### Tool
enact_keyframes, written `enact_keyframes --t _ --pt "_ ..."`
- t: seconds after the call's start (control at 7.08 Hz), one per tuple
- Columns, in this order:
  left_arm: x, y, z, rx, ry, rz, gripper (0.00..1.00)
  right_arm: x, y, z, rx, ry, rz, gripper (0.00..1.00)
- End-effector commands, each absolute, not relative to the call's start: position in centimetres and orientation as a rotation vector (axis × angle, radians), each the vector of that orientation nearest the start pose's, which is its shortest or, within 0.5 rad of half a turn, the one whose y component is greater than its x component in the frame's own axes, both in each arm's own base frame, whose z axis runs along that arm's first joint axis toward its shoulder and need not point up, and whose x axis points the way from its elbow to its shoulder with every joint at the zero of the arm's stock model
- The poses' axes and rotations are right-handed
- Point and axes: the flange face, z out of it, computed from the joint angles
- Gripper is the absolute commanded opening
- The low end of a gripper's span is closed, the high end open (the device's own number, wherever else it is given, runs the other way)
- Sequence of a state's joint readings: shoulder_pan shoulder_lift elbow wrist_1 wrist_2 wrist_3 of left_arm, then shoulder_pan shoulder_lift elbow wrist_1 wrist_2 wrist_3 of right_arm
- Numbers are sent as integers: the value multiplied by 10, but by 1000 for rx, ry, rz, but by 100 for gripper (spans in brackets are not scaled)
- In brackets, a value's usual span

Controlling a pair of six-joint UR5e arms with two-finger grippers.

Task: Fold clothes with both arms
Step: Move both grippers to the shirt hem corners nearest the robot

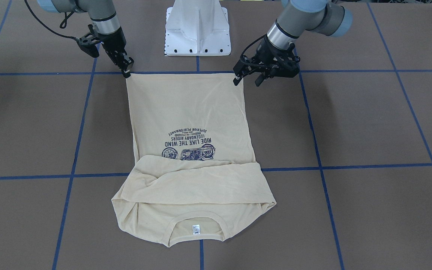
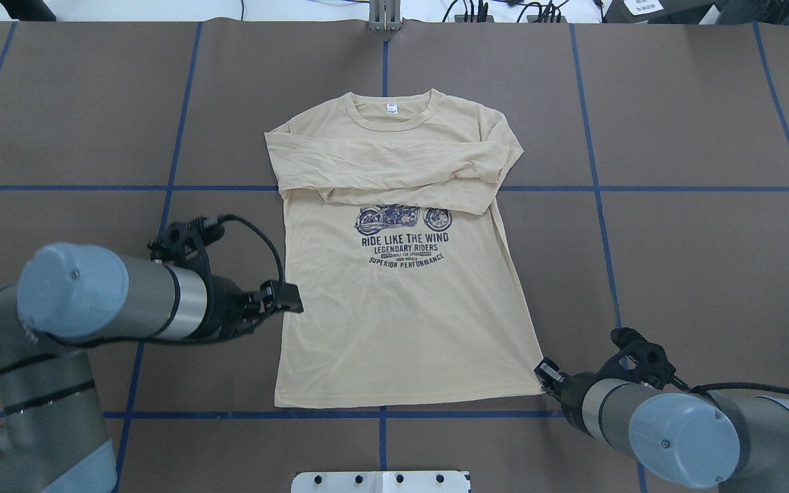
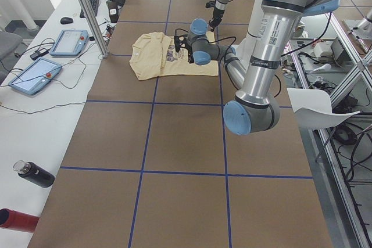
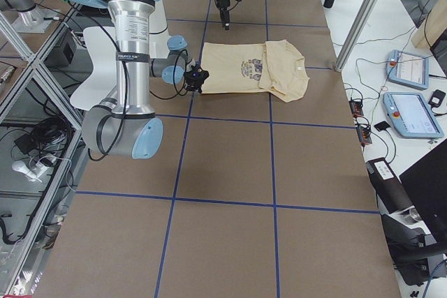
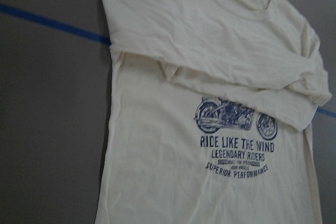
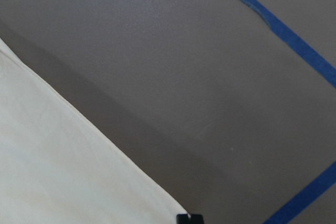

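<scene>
The cream-yellow shirt [image 2: 401, 329] lies flat on the brown table, print up, with both sleeves folded across the chest and the collar [image 2: 391, 113] at the far end. My right gripper [image 1: 126, 71] stands tip-down on the hem corner on my right and looks shut on it. In the right wrist view the shirt's edge [image 6: 52, 171] runs up to a black fingertip [image 6: 189, 217]. My left gripper [image 1: 246, 79] is open and tilted, hovering over the shirt's side edge, short of the other hem corner. The left wrist view shows the upper part of the shirt [image 5: 173, 171] and no fingers.
The white pedestal base [image 1: 197, 30] stands just behind the hem. Blue tape lines [image 2: 593, 188] grid the table. A side bench with tablets [image 3: 70, 42], a metal post [image 3: 87, 10] and a black bottle [image 3: 35, 173] lies beyond the collar end.
</scene>
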State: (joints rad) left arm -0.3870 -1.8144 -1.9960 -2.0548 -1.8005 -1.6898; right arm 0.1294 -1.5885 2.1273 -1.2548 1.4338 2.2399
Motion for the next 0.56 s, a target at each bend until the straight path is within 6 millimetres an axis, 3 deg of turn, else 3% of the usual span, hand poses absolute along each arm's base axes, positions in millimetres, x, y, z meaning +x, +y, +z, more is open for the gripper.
enact_keyframes --t 0.0,0.28,0.42 --pt "481 -239 291 -153 1049 -340 82 -442 -204 371 -110 -892 802 0" --pt "501 -205 296 -233 998 -366 73 -439 -204 372 -109 -889 801 0" --pt "503 -204 295 -233 1001 -363 72 -439 -204 371 -110 -891 801 0"
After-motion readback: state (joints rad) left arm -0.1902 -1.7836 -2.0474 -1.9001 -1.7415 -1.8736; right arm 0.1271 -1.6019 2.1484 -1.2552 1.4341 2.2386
